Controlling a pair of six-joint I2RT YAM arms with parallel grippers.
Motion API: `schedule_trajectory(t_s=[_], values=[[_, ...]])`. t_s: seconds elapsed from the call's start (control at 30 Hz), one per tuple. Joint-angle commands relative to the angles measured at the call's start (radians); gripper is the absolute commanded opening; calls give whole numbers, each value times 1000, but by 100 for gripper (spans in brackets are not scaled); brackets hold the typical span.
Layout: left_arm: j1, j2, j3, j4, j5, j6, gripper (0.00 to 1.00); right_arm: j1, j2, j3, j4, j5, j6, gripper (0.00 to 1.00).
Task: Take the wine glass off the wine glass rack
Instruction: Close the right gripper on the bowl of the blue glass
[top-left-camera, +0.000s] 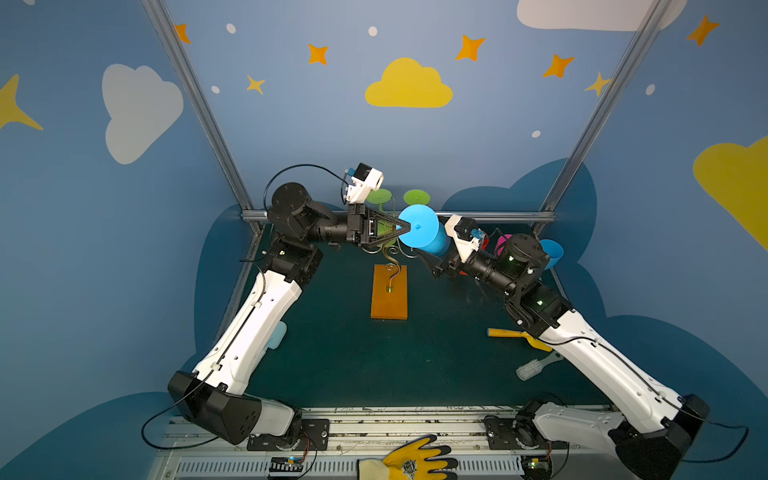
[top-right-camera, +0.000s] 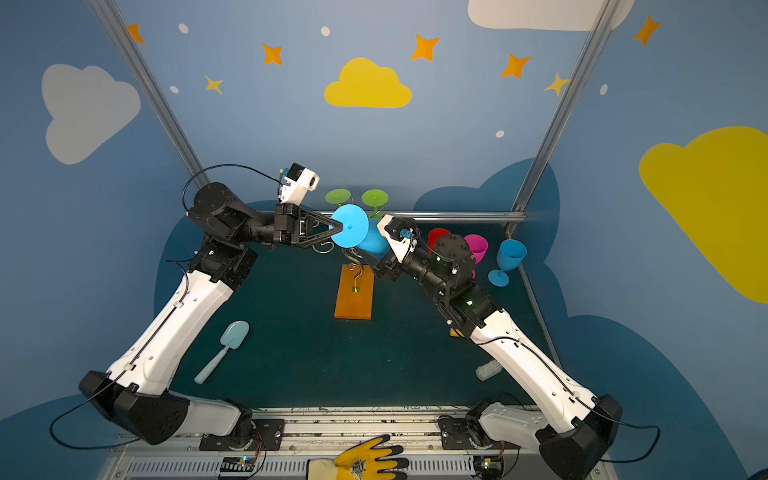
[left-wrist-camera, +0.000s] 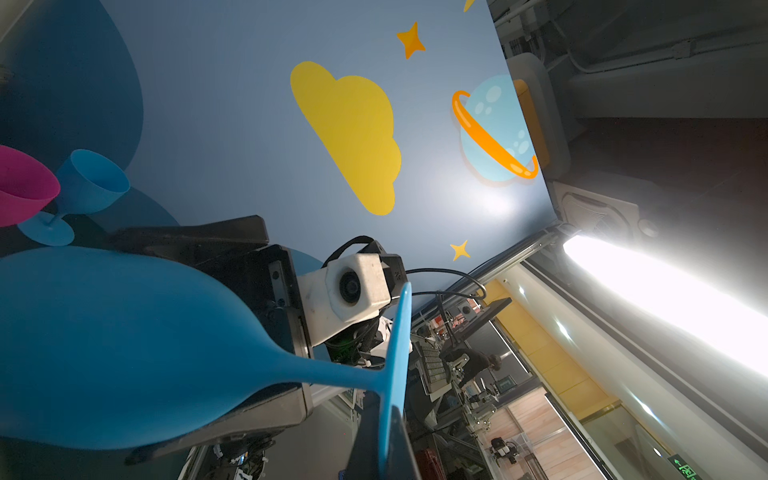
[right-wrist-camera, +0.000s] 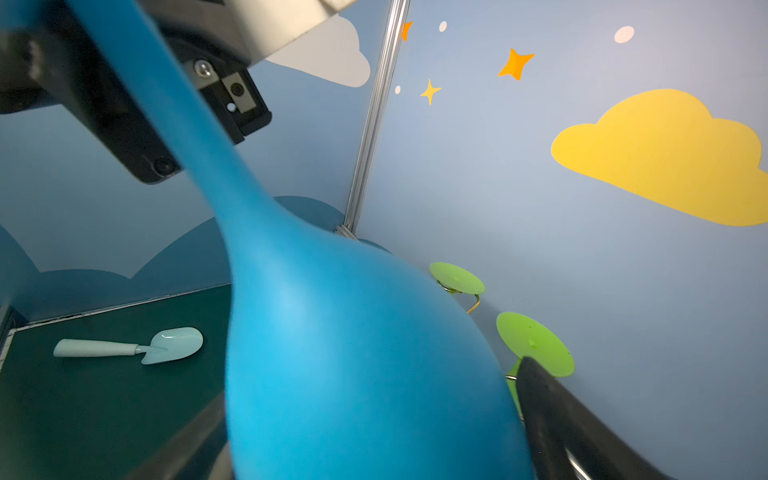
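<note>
Blue wine glass (top-left-camera: 424, 232) is being held upside down beside the top of the wine glass rack (top-left-camera: 389, 291), its foot being clamped by the left gripper (top-left-camera: 405, 227). Its bowl is being straddled by the right gripper (right-wrist-camera: 372, 380), jaws widely parted; whether they are pressing it cannot be told.

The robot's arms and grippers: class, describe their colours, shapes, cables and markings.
The left arm and right arm have white shells on the long links, with black joints and bases. A black cable runs along each. The left gripper is a black, triangular open frame; the right gripper is black too. Each wrist carries a white boxy camera housing. No markings are legible.
</note>
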Motion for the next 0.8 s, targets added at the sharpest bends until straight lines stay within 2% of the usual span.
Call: schedule_trajectory(t_s=[0.0,0.17,0.3,0.37,0.47,0.57,0.67,0.77], values=[[-4,-3,-7,69,19,-14,3,2,19,31,16,19,15,92],[-4,-5,-8,69,21,-12,3,4,39,42,18,30,21,90],[-4,3,-11,74,19,-8,3,4,33,38,0,48,35,81],[-4,4,-9,73,14,1,6,5,21,32,-11,62,48,75],[-2,5,0,57,1,31,20,5,-4,32,-56,78,66,69],[3,1,15,-17,-24,119,37,5,-38,42,-133,104,102,62],[13,-16,12,-114,-79,251,51,5,-90,54,-236,133,151,59],[15,-34,4,-233,-176,429,60,5,-136,73,-365,162,187,58]])
